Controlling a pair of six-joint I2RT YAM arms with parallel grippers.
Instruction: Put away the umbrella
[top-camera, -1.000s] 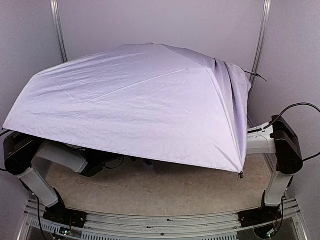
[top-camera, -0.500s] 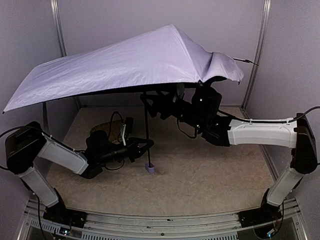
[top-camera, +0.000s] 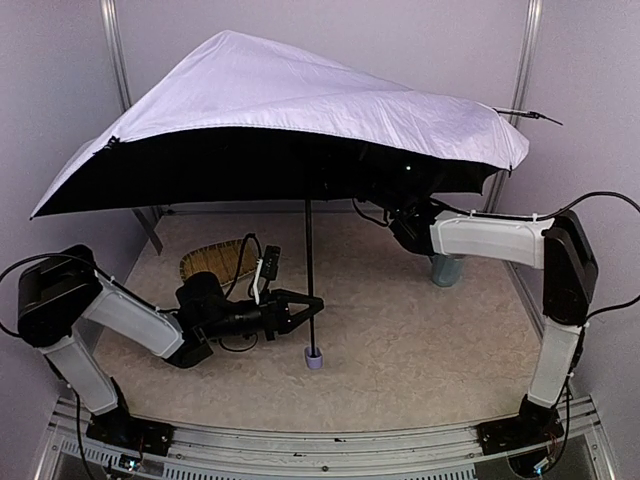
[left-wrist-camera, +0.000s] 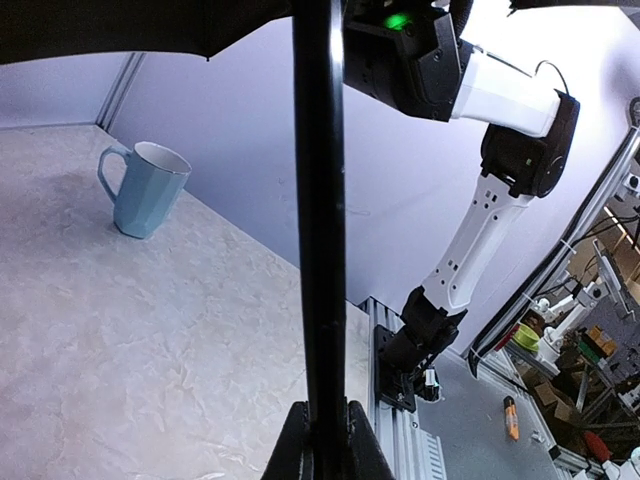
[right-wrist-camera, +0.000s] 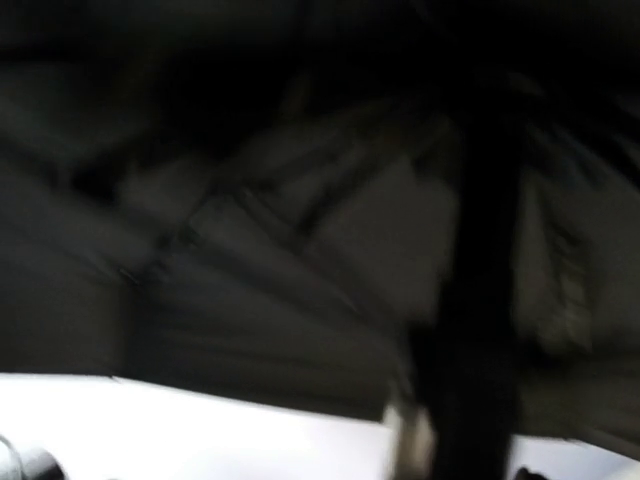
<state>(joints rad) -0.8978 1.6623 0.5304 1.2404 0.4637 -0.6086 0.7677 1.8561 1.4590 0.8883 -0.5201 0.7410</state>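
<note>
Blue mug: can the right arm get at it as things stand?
Probably yes. The mug stands alone beside the right arm's forearm, nothing around it. The right pincer is close by under the umbrella canopy, though the wrist would have to fold back sharply.

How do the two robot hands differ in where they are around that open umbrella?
The left gripper sits low, shut on the umbrella shaft, above the handle; the right gripper is high, tucked under the canopy. The left's grip is plain to see; the right's fingers are lost in shadow. Both belong to white-and-black arms.
</note>
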